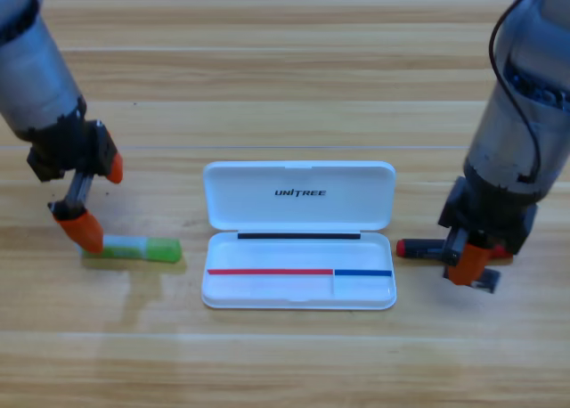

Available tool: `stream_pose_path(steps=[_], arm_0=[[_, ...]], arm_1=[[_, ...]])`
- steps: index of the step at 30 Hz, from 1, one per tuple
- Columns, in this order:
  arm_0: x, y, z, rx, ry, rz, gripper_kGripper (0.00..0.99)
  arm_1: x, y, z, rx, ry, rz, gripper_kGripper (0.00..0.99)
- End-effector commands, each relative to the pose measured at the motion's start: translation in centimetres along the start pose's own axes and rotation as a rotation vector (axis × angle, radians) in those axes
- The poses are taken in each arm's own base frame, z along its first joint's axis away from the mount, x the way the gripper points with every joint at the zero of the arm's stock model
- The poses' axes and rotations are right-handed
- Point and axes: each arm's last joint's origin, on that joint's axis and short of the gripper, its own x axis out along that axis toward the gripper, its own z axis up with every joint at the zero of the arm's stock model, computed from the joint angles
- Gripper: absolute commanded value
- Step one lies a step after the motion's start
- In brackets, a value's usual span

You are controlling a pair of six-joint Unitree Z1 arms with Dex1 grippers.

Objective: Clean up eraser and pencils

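A white hinged plastic case lies open in the middle of the wooden table, its lid folded back away from the tray. To the left of the case, well apart from it, lies the stubby translucent pale and bright green pencil, flat and roughly level across the view. The left gripper stands at this pencil's left end with its orange jaws spread wide: the lower jaw tip touches or covers the pale end, the upper one hangs clear above it. Just right of the case, the black-bodied pencil with red ends shows its left half and its red right end; the part between is hidden under the right gripper, which points down onto it, so only one orange jaw shows. A small dark block edge peeks out below that gripper, too covered to identify.
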Motion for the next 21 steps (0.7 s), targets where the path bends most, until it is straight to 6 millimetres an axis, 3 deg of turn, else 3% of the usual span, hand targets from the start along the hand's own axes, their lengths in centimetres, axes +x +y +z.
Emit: stream_pose_path(steps=[1,6,12,21], arm_0=[[3.5,-1.0,1.3,0.036,0.066,-0.022,0.988],[4.4,-1.2,1.5,0.045,0.077,-0.025,0.988],[5.3,-1.3,1.4,0.049,0.079,-0.020,0.988],[7.1,-1.2,1.3,0.050,0.078,-0.018,0.986]], arm_1=[[-0.2,3.4,2.2,-0.322,-0.020,0.042,0.000],[2.6,2.9,5.1,-0.411,-0.007,0.069,0.000],[4.3,2.5,7.5,-0.440,-0.013,0.067,0.000],[6.4,2.2,9.1,-0.443,0.001,0.069,0.000]])
